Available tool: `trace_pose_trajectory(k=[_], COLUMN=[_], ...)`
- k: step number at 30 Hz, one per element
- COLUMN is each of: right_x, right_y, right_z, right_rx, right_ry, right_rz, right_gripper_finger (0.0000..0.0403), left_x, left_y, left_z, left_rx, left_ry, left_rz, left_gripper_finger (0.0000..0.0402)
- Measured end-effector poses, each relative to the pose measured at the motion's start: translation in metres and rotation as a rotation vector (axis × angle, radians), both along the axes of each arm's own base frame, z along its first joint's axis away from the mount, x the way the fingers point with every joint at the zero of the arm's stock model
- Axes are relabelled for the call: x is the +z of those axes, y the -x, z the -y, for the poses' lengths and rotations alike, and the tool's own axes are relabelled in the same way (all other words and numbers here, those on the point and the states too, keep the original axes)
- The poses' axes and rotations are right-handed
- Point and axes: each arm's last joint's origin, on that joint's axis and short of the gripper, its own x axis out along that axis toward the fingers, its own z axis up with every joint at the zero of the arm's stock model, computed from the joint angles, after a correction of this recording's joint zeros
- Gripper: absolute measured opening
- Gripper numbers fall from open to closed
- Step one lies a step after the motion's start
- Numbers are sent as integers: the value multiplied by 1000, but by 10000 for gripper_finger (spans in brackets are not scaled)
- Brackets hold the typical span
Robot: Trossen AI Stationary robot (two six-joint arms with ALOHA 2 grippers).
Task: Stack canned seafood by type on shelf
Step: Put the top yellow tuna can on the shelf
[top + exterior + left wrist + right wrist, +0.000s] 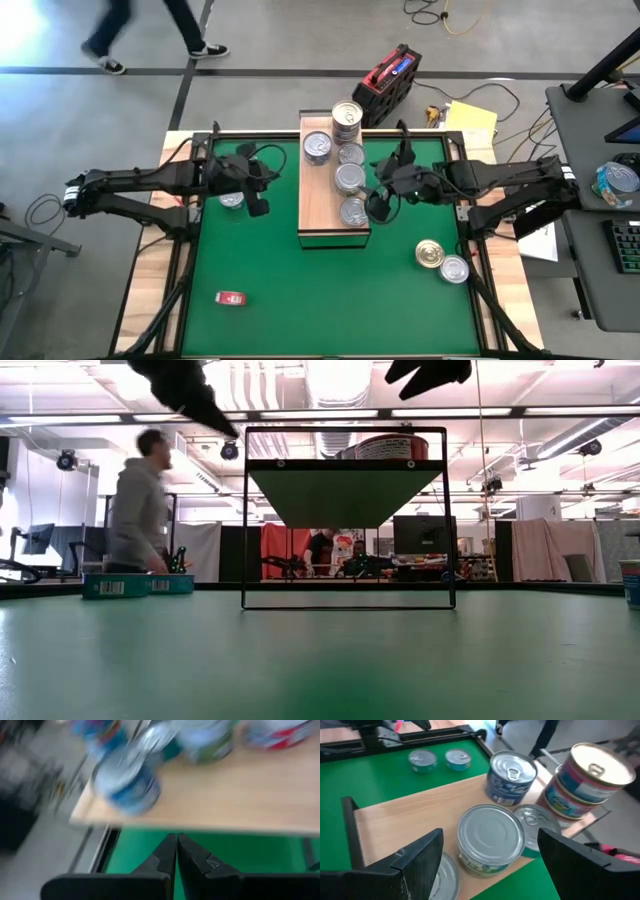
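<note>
While several cans [349, 152] sit on the shelf [318, 205], more tins [441, 261] remain on the mat; right gripper [384, 196] spread empty, left gripper [254, 188] closed empty.

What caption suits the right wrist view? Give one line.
Open right gripper poised over a silver-lidded can on the shelf.

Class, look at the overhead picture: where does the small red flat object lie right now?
In the high view the red flat object lies alone on the green mat, near its front-left corner, well apart from the shelf.
</note>
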Motion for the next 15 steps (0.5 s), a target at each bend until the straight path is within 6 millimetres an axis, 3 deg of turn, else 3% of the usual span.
trace_pose_trajectory(k=[8, 11, 15], right_x=[-1, -1, -3], right_y=[2, 2, 2], right_z=[-17, -18, -18], right_rx=[-23, -19, -14], right_ry=[80, 80, 89], right_rz=[5, 10, -3], right_gripper_finger=[313, 313, 313], left_x=[-28, -42, -65], left_y=[14, 16, 17], left_z=[-17, -30, -51], left_rx=[492, 547, 459], left_ry=[13, 57, 177], left_rz=[-183, -256, -306], left_gripper_finger=[0, 0, 0])
